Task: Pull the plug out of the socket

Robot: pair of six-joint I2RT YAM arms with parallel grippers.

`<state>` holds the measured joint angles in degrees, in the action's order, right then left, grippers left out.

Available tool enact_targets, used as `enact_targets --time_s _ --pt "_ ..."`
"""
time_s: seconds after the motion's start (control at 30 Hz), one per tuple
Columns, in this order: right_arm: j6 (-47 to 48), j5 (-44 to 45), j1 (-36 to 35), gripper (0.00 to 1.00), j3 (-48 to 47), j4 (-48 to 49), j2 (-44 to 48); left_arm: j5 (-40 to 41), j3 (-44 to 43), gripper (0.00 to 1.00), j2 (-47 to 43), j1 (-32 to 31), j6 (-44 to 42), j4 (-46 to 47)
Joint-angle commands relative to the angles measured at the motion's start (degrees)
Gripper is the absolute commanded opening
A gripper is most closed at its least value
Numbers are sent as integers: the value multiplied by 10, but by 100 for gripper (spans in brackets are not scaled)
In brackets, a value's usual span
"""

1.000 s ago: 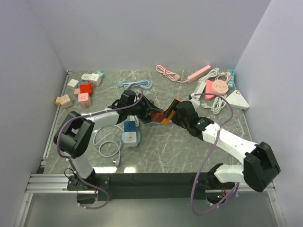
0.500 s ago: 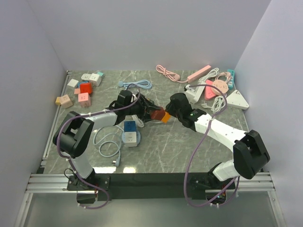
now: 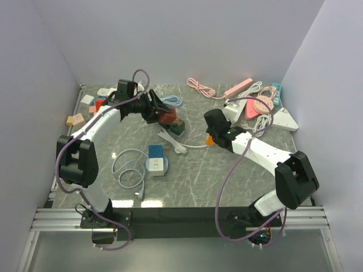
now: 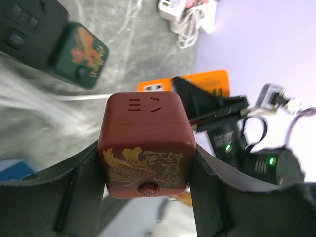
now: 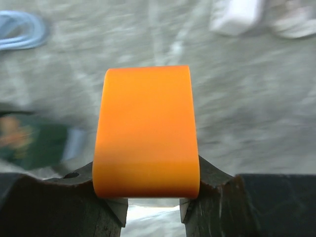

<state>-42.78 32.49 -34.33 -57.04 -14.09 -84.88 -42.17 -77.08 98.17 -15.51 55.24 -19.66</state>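
Left gripper (image 3: 160, 113): closed on the two flanks of a dark red cube socket (image 4: 146, 143), with the gold dragon print and round button facing the wrist camera and the slotted outlet face turned away from it. It is held above the table (image 3: 227, 181), rear centre-left. Right gripper (image 5: 148, 200): clamped on an orange plug (image 5: 146, 131), one finger at each side of its near end and the broad orange face toward the wrist camera. It is held near table centre, to the right of the socket. Plug and socket: apart, with bare table between them in the top view; the prongs cannot be made out. Dark green cube socket (image 3: 177, 126): on the table just beside the red one, with an orange print on one face. White cable (image 3: 180, 144): lies across the table between the green cube and the right gripper. Blue-and-white cube socket (image 3: 156, 161): front of centre, next to a coiled pale blue cable (image 3: 127, 170). Pink power strip (image 3: 238, 88): rear right, beside a heap of strips and cords. Cluster of small cubes (image 3: 93, 110): rear left.
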Motion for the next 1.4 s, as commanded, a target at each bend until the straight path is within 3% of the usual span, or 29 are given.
enact_targets --time_s 0.0,0.13,0.2,0.3,0.33,0.53,0.77,0.93,0.97,1.0,1.07,1.17,1.2,1.37 --pt "63 76 5 0 8 -17 18 2 -40 0 -3 -3 -172 -176" --pt "71 57 6 0 12 -8 40 25 -48 0 -17 6 -186 -192" --pt "48 49 14 0 -1 -36 34 48 -49 0 -34 47 -189 -191" --pt "9 53 22 0 -27 -75 22 83 -45 0 -40 145 -198 -180" --pt "-3 56 27 0 -34 -106 19 84 -48 0 -37 204 -199 -176" --pt "-63 61 91 0 -99 -205 5 145 -142 0 55 332 -213 -163" --pt "-45 44 206 0 -235 -234 -28 169 -271 0 218 377 -206 -180" --pt "-61 13 291 0 -327 -188 -82 187 -297 3 267 387 -194 -182" --pt "-74 7 302 0 -343 -169 -93 188 -295 7 274 387 -192 -179" --pt "-85 0 313 0 -350 -141 -100 187 -294 20 276 387 -191 -179" --pt "-117 -47 340 0 -359 -103 -120 189 -287 28 277 388 -190 -176" --pt "-154 -117 389 0 -365 -18 -151 192 -276 56 267 387 -188 -172" --pt "-164 -132 396 0 -374 6 -164 192 -273 99 265 387 -189 -173" --pt "-187 -160 422 0 -563 -68 -307 189 -280 99 238 386 -209 -215"
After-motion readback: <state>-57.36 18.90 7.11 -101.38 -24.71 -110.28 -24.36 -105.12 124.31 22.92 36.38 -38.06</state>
